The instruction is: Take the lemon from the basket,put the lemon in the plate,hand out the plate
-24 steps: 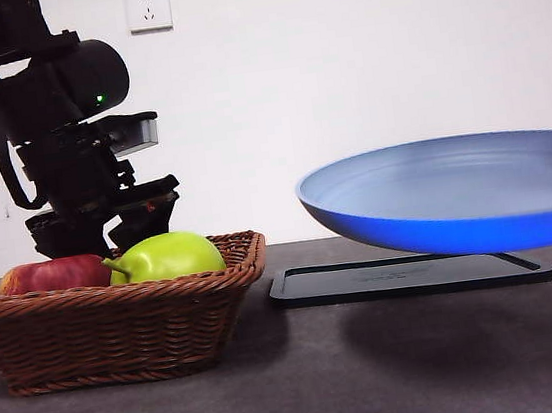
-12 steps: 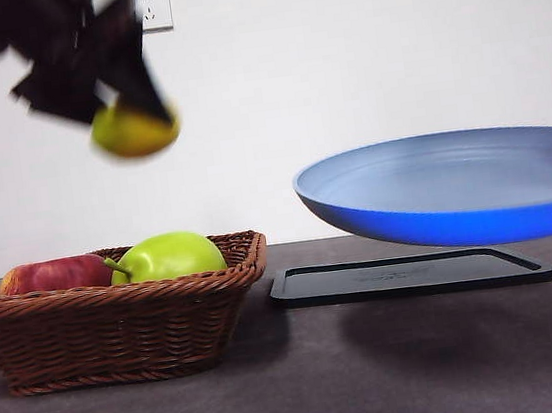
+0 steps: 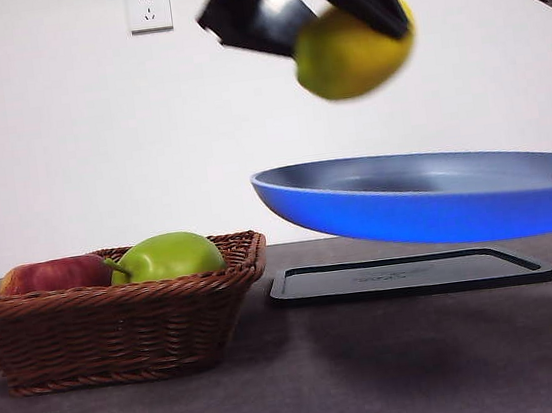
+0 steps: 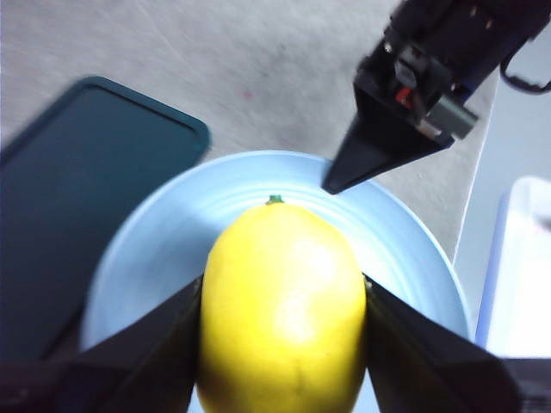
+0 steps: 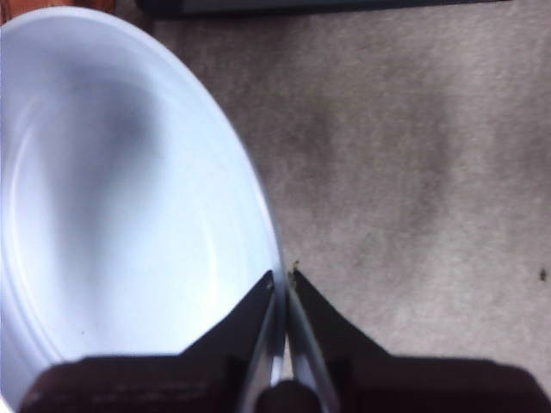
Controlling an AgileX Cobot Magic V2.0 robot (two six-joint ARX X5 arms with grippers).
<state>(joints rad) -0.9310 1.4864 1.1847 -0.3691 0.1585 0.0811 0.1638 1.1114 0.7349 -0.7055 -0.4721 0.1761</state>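
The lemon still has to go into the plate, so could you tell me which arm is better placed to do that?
Left. Its gripper is shut on the lemon directly above the plate, while the right gripper pinches the plate's rim, holding it off the table.

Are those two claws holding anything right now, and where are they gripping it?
Yes. The left gripper clamps the lemon across its sides; the right gripper pinches the blue plate by its rim.

White wall (image 3: 67,141), socket (image 3: 148,8), grey tabletop (image 3: 308,384).

Right gripper (image 5: 281,280) jaws pinched on the blue plate (image 5: 120,198) rim, above grey table (image 5: 413,172).
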